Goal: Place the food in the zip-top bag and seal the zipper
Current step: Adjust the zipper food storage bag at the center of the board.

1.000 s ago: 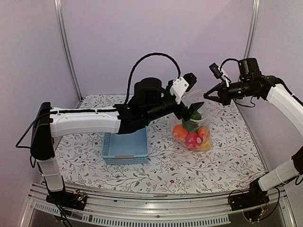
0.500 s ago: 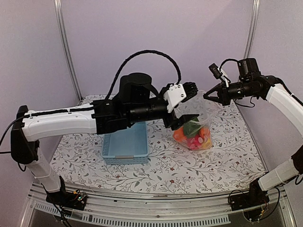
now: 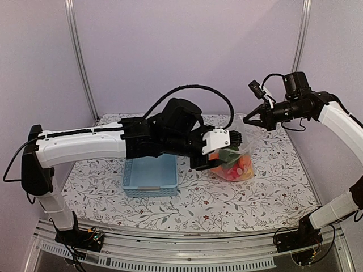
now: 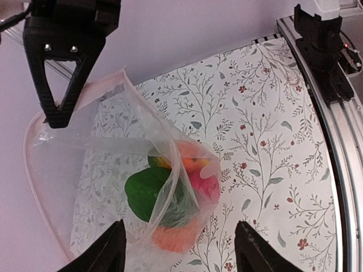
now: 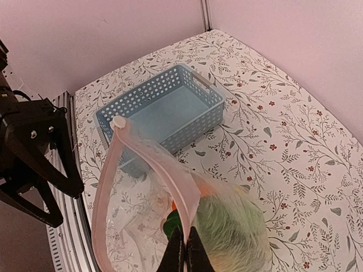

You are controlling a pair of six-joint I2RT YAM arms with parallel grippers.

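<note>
The left fingers [image 4: 110, 252] have dropped from the bag's mouth to its bulging lower half. They now stand spread, one on each side of the food [image 4: 150, 198], not clearly touching the plastic. The right fingers [image 5: 174, 255], pressed together, pinch the zipper [image 5: 161, 175] and hold the zip-top bag [image 4: 85, 164] up, mouth gaping, above the worktop [image 3: 272, 181]. A blue basket [image 3: 150, 173] sits near its left.

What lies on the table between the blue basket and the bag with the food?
Only bare flowered table cover separates basket and bag; the right wrist view shows it.
</note>
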